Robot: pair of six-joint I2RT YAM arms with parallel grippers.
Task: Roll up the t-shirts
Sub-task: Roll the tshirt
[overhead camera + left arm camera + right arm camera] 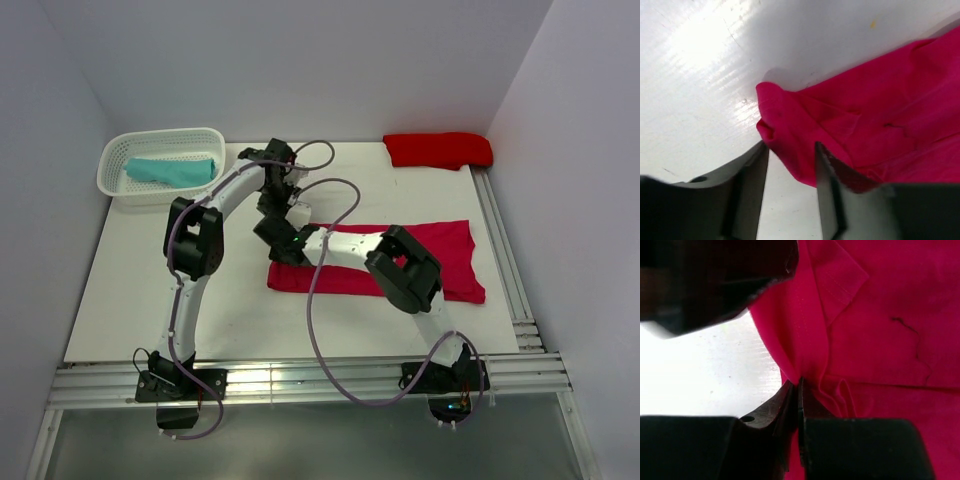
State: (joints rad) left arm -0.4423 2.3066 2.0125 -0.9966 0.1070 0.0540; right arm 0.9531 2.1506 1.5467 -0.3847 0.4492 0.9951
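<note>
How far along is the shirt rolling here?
Looks done: teal bundle in the basket, scarlet bundle set aside. In hand: right gripper pinches the flat raspberry shirt at its end; left gripper open over a corner. Left: rolling it up.

Left of the tee [445, 255], bare table [130, 280] lies open from the near rails [300, 385] up to the basket [160, 165], which blocks the far-left corner. Beyond the tee a bare strip runs to the back wall [300, 60], closed on the right by the scarlet bundle [438, 150]. At the tee's left end both arms crowd together, the left arm [225, 195] over the far corner and the right arm [350, 248] lying across the cloth. Right of the tee, side rails [503, 260] hem a narrow margin.
</note>
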